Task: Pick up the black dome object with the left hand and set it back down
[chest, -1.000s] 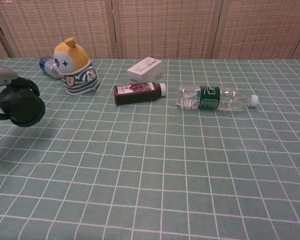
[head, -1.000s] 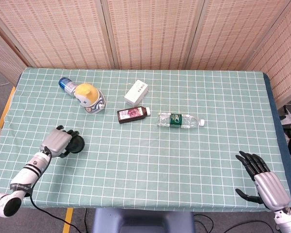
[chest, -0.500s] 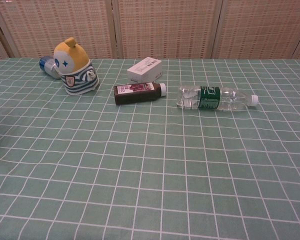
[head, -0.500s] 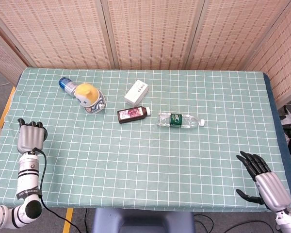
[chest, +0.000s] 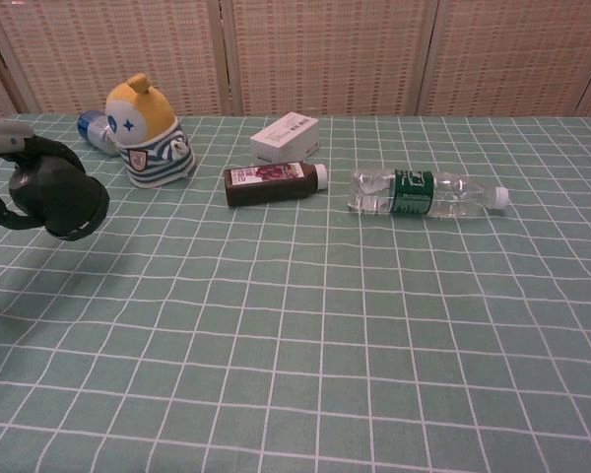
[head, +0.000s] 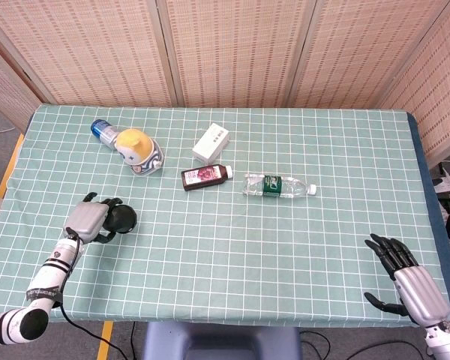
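Head view: left hand (head: 88, 220) at the near-left part of the tabletop (head: 232, 247), fingers (head: 107, 202) wrapped around the black dome object (head: 122, 219), which sticks out on the hand's right side. Chest view shows the same dome (chest: 61, 202) at the far left, held clear of the checked cloth with a shadow under it, dark fingers (chest: 0, 212) curled round its left edge. Hand has a firm hold on it; dome looks tilted on its side.

Right hand (head: 406, 277) sits at the near-right corner of the tabletop, fingers (head: 388, 251) spread apart, holding nothing, well apart from everything else. Not seen in chest view.

Back-left: yellow-headed striped toy figure (head: 139, 150) with a blue-capped bottle (head: 102, 132) lying just behind it, touching or nearly so. Middle: white box (head: 211, 142), a dark bottle with white cap (head: 205, 176) lying on its side just in front of the box, and a clear water bottle with green label (head: 279, 184) lying on its side just right of the dark one. All of these are well apart from both hands.
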You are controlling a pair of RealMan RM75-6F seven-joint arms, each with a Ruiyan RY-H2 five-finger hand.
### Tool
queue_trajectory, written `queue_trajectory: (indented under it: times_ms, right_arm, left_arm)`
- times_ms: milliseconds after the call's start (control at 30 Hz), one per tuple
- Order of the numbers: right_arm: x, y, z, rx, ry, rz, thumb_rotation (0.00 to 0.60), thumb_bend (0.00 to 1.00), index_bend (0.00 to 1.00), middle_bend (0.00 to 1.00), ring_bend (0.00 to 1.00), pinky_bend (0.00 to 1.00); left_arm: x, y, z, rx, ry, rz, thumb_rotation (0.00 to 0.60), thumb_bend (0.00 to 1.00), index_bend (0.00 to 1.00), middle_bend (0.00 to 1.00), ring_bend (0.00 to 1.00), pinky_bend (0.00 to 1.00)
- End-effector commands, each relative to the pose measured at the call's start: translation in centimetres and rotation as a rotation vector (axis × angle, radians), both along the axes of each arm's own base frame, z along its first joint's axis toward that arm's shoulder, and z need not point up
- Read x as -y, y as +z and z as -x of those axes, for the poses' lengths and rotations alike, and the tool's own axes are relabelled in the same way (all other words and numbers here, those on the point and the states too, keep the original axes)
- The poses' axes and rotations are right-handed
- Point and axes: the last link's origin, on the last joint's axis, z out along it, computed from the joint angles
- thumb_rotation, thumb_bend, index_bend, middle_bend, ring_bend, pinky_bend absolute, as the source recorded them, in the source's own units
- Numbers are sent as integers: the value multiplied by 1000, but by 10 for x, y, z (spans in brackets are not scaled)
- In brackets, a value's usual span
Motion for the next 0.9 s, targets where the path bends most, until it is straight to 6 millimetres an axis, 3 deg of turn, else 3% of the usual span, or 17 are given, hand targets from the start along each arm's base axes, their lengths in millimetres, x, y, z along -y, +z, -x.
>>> queue_trajectory:
  times_ms: [33, 233, 467, 700, 900]
  right_arm:
    - [-1, 0, 0, 3, 0, -1, 600, 158, 0, 0, 0, 0]
    - [-2, 1, 0, 1, -2, 5, 600, 157, 0, 0, 0, 0]
    - [-1, 4, 1, -5, -12, 20, 600, 157, 0, 0, 0, 0]
    - [-1, 4, 1, -5, -16, 10, 600, 157, 0, 0, 0, 0]
    - [-1, 5, 1, -3, -13, 13, 600, 157, 0, 0, 0, 0]
  left_arm:
    - [-3, 3, 18, 28, -23, 129, 600, 439, 704, 701, 383, 102]
    - [-3, -20, 25, -29, -42, 200, 600, 435, 694, 680, 364, 98]
    - [-3, -33, 22, -88, -76, 216, 600, 439, 684, 664, 347, 94]
    - [-2, -47, 29, -181, -106, 237, 600, 439, 612, 532, 303, 82]
    - [-3, -53, 32, -215, -133, 216, 600, 441, 575, 509, 287, 82]
